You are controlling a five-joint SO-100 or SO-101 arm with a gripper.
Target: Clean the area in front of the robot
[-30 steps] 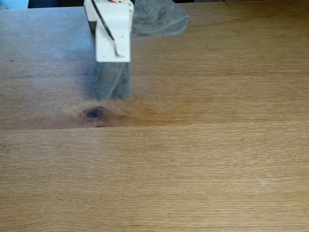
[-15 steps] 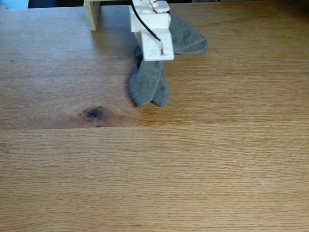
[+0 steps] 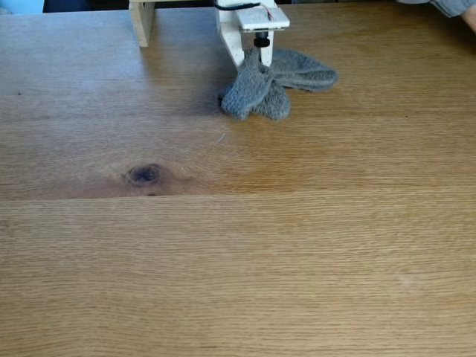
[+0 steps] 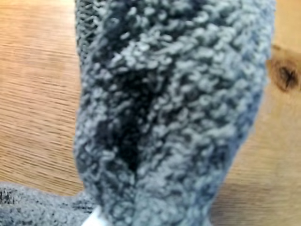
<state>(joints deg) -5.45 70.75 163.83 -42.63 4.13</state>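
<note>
At the far edge of the desk (image 3: pixel 297 245), the grey cloth (image 3: pixel 268 85) is held clamped in the pincer (image 3: pixel 256 63).
Since a second ago it has been swept rightward and back from the dark knot (image 3: pixel 145 175); the wiped oak is left bare.

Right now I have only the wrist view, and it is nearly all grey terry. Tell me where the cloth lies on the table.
Observer: In the fixed view the grey cloth lies bunched near the far edge of the tabletop, and its peak rises to the gripper, which seems to pinch it.
Operator: Report what stands near the arm.
Observer: A pale wooden post stands upright to the left of the gripper in that view, apart from the grey cloth.
Operator: Name anything else at the edges.
Observer: A person's sleeve shows at the top right corner, apart from the grey cloth.
</note>
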